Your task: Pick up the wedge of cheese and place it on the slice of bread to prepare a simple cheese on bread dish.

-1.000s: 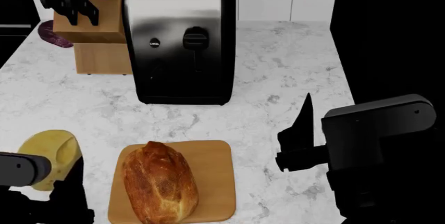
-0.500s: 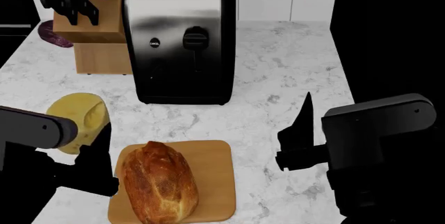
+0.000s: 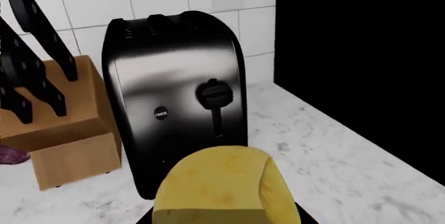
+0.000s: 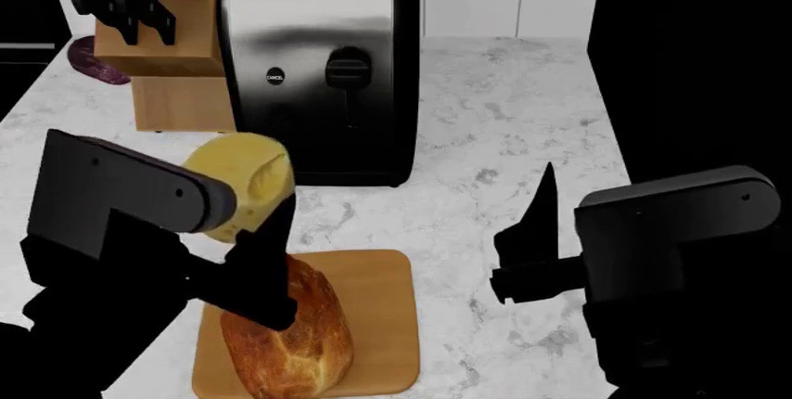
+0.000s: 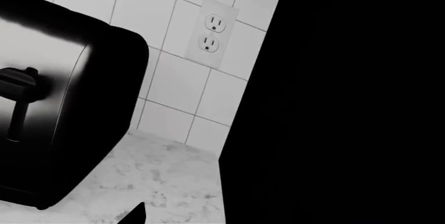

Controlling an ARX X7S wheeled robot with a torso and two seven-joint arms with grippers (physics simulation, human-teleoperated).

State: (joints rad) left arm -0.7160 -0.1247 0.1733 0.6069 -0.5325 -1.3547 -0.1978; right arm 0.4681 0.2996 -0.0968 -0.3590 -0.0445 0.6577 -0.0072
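- The cheese [image 4: 244,183] is carried clear of the surface [image 4: 520,130] by the left claw [image 4: 254,232], which is pinched on it; in the head view it is seen just beyond the far end of the bread [image 4: 287,339], in front of the toaster [image 4: 322,65].
- In the left wrist view the cheese [image 3: 219,190] fills the near foreground, with the toaster [image 3: 174,99] behind it; the fingers themselves are mostly hidden there, so the grip is judged from the head view.
- The height is probably kept so that the wedge passes over the crust without knocking the loaf.
- The bread lies lengthwise on a cutting board [image 4: 377,297], its far-left part covered by the left arm; the board gives it a flat, steady base for receiving the cheese.
- The right claw [image 4: 535,250] is held off to the side, well apart from the board, presumably to leave the path open; whether it is spread or pressed together cannot be told, since only a dark tip is shown.
- The task is judged to be at the carrying stage, with lowering and release not yet done.
- A small button on the toaster is marked "CANCEL" [image 3: 160,113]; no brand name can be read.
- A knife block [image 4: 161,42] stands left of the toaster, and a wall outlet [image 5: 210,32] is set in the tiles; neither carries legible writing.
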